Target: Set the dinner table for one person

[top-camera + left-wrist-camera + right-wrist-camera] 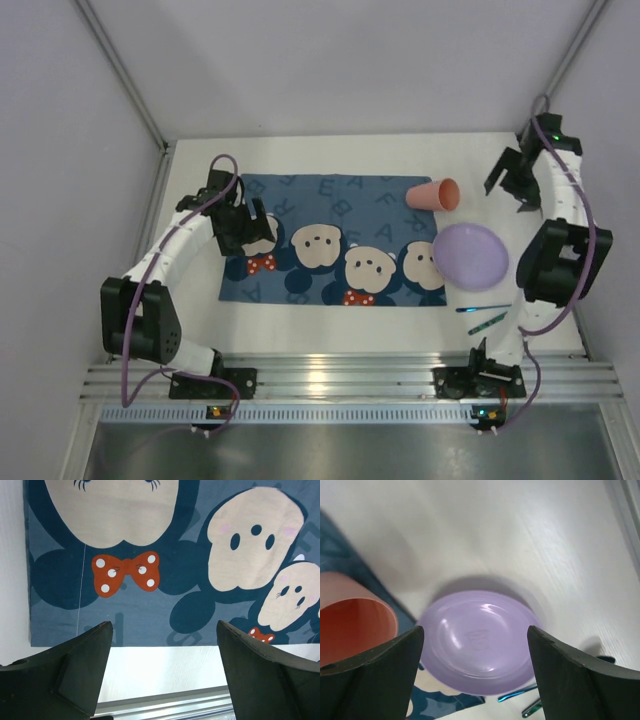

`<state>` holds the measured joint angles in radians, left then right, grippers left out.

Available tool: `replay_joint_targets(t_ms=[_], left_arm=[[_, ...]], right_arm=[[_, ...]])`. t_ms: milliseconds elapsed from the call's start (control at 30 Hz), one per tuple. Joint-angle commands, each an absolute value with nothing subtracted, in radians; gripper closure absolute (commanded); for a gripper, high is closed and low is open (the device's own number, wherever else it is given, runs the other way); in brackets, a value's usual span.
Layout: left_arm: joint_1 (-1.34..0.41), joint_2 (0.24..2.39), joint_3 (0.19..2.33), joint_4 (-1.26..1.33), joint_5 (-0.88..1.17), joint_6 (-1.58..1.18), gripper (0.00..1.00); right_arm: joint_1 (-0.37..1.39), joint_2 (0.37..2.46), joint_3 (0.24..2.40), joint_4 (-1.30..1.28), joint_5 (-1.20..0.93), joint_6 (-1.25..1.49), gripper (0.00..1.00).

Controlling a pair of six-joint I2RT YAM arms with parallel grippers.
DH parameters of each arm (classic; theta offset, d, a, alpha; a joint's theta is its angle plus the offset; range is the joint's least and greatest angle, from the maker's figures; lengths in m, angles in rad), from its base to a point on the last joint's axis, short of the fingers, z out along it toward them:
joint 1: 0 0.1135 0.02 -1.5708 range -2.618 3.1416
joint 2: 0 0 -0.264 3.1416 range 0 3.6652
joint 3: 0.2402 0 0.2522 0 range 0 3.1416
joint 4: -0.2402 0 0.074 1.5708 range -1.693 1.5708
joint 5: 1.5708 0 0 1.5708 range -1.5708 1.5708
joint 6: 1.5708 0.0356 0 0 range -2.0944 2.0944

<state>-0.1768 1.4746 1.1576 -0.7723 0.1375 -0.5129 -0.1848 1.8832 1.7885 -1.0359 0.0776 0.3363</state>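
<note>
A blue cartoon-mouse placemat point(335, 240) lies spread on the white dinner table point(330, 155). A purple plate point(470, 255) lies with just its left edge on the placemat's right edge; it also shows in the right wrist view point(480, 642). A pink cup point(434, 194) lies on its side at the placemat's far right corner. Blue-green cutlery point(485, 315) lies near the plate's front. My left gripper point(243, 228) is open and empty over the placemat's left end point(140, 555). My right gripper point(515, 183) is open and empty, raised at the far right beyond the plate.
A metal rail point(350, 375) runs along the table's near edge. Grey walls close in the back and both sides. The cup's open mouth point(350, 627) shows at the left of the right wrist view.
</note>
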Motion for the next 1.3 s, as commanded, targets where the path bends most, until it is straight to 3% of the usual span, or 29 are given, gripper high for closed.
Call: replay_joint_targets(t_ms=[0, 133, 733, 800, 900, 933, 1033, 1267], left_arm=[[-0.179, 1.443, 1.134, -0.744, 0.161, -0.506, 0.1], [-0.178, 1.453, 1.129, -0.739, 0.156, -0.491, 0.1], [-0.179, 1.465, 1.114, -0.726, 0.153, -0.476, 0.11], [-0.179, 1.462, 1.109, -0.726, 0.152, -0.476, 0.11], [-0.179, 1.466, 1.109, -0.732, 0.155, -0.477, 0.11], [-0.179, 1.468, 1.114, -0.73, 0.155, -0.476, 0.11], [-0.179, 1.476, 1.129, -0.733, 0.155, -0.477, 0.11], [-0.179, 1.505, 1.161, -0.736, 0.169, -0.482, 0.11]], right_arm=[[-0.366, 1.819, 1.6, -0.965, -0.081, 0.371, 0.16], [-0.466, 1.779, 1.43, -0.905, -0.175, 0.333, 0.18], [-0.489, 1.827, 1.252, -0.847, -0.098, 0.304, 0.21], [-0.489, 1.83, 1.223, -0.825, -0.118, 0.305, 0.28], [-0.483, 1.836, 1.18, -0.763, -0.176, 0.318, 0.5], [-0.479, 1.838, 1.172, -0.755, -0.195, 0.319, 0.65], [-0.456, 1.833, 1.173, -0.739, -0.204, 0.31, 1.0], [-0.434, 1.753, 1.356, -0.808, -0.219, 0.317, 1.0]])
